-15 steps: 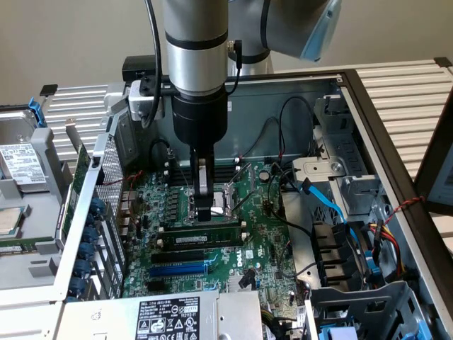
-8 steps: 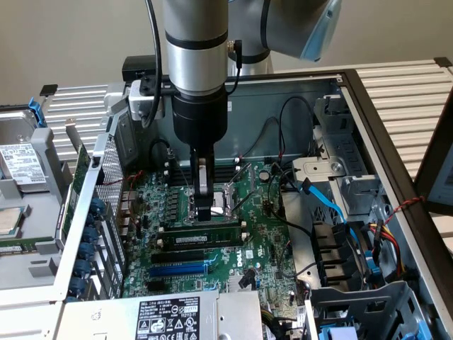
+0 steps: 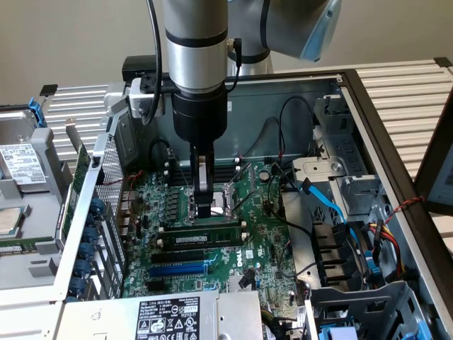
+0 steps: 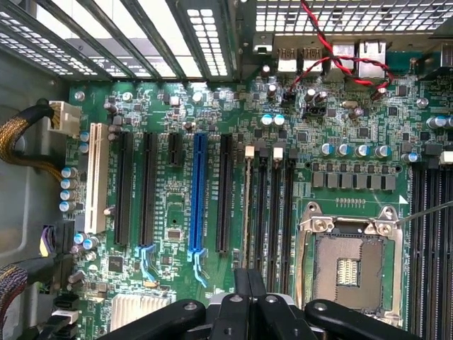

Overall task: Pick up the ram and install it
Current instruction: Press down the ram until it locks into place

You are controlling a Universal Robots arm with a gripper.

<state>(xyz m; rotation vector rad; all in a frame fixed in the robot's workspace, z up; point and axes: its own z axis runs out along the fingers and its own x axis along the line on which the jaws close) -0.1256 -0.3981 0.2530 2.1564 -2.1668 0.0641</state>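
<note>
The ram [image 3: 200, 240], a long dark stick with a small white label, stands on edge in a memory slot on the green motherboard [image 3: 262, 244]. My gripper [image 3: 204, 214] points straight down just above and behind it, fingers shut with nothing between them. I cannot tell whether the tips touch the stick's upper edge. In the wrist view the shut gripper [image 4: 248, 276] hangs over the row of black memory slots [image 4: 269, 205] with white end clips.
A blue expansion slot [image 4: 197, 191] lies beside the memory slots, and the open CPU socket [image 4: 350, 265] lies on their other side. Blue and black cables [image 3: 325, 205] crowd the exterior view's right. A labelled power supply [image 3: 166, 319] sits at the front. Red and black wires [image 4: 333, 60] cross the board's edge.
</note>
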